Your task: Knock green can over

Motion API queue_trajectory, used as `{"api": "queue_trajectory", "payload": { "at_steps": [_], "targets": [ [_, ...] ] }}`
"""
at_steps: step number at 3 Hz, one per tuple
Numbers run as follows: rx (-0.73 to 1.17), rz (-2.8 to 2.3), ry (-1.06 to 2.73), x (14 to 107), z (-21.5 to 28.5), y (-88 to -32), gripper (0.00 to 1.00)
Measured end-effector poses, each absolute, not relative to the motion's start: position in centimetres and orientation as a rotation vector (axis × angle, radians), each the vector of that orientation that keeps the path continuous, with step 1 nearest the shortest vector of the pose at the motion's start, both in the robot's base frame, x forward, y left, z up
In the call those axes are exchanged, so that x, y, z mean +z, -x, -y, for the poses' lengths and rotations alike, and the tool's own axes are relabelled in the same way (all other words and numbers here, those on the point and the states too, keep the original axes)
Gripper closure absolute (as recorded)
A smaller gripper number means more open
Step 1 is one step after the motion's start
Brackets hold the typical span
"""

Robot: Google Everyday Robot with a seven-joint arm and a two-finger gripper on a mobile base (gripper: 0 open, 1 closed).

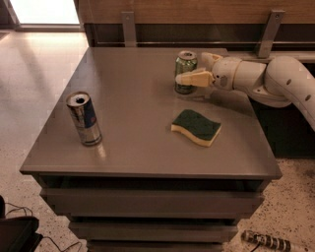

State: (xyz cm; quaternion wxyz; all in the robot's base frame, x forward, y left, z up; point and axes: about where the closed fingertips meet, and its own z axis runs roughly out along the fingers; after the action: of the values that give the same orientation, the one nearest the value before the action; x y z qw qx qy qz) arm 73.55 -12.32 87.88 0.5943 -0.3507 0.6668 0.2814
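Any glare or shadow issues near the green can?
Camera view: the bright opening top left is blown out and puts a pale sheen on the table at its left side; the green can and the gripper beside it sit in even light, no glare.
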Motion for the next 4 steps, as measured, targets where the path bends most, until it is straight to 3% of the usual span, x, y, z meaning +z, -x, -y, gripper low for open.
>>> {"api": "queue_trajectory", "payload": {
  "at_steps": [3,4],
  "targets": [
    [0.666,-1.546,0.824,87.8,11.35,-73.6,0.87],
    [0.67,-1.545,0.827,87.78,11.05,-73.61,1.0]
  ]
}}
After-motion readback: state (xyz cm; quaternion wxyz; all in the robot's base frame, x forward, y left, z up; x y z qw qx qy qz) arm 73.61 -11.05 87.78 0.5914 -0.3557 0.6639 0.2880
